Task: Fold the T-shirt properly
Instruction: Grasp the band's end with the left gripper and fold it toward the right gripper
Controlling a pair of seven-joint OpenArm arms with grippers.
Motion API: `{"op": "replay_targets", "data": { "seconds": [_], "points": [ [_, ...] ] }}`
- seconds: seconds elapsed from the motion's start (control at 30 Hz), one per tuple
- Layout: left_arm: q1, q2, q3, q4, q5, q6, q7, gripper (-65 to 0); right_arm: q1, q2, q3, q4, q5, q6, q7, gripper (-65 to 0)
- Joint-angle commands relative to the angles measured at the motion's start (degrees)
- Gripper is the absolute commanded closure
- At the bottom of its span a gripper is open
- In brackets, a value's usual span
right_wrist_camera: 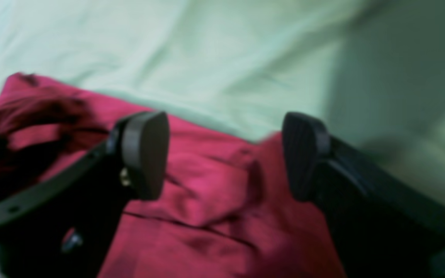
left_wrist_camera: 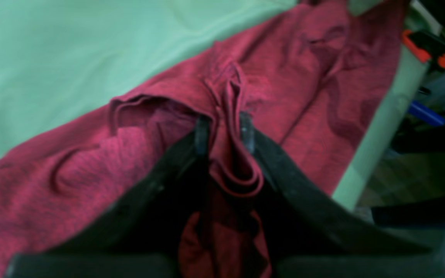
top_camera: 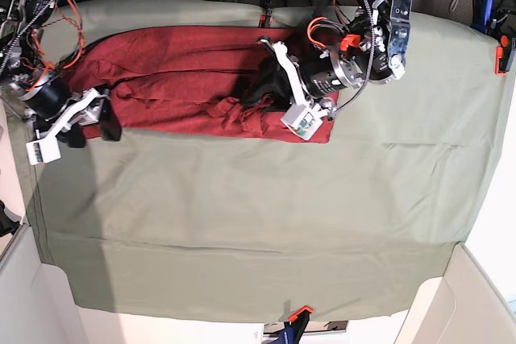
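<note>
While my left gripper point(left_wrist_camera: 224, 129) pinches a raised fold of the T-shirt point(left_wrist_camera: 91, 170) between narrow jaws, my right gripper point(right_wrist_camera: 226, 154) hangs wide apart over the garment's other end, holding nothing. Dark red and crumpled, the shirt lies stretched along the far side of the pale green sheet point(top_camera: 258, 223).

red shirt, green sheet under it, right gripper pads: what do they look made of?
T-shirt: looks like a thin, soft, matte knit; heathered dark red surface, limp bunched folds.

Green sheet: apparently a thin woven cloth, matte, with shallow wrinkles, clamped at the table edges.

Pads of the right gripper: probably black rubber or plastic, dull finish; one shows fine ridges. Blur leaves it open.
</note>
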Motion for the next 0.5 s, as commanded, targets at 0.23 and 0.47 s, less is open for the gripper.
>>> {"op": "replay_targets", "data": {
  "seconds": [0.23, 0.47],
  "points": [
    [-0.6, 0.0, 5.4, 1.0, -0.9, -0.3, -1.7, -38.3, -3.7, 6.2, 3.6, 0.1, -0.9, -1.9, -0.1, -44.7],
    [-0.6, 0.0, 5.4, 1.0, -1.0, -0.3, -1.7, -38.2, -5.8, 6.5, 3.5, -7.0, 1.6, -1.8, 0.3, -44.7]
  ]
}}
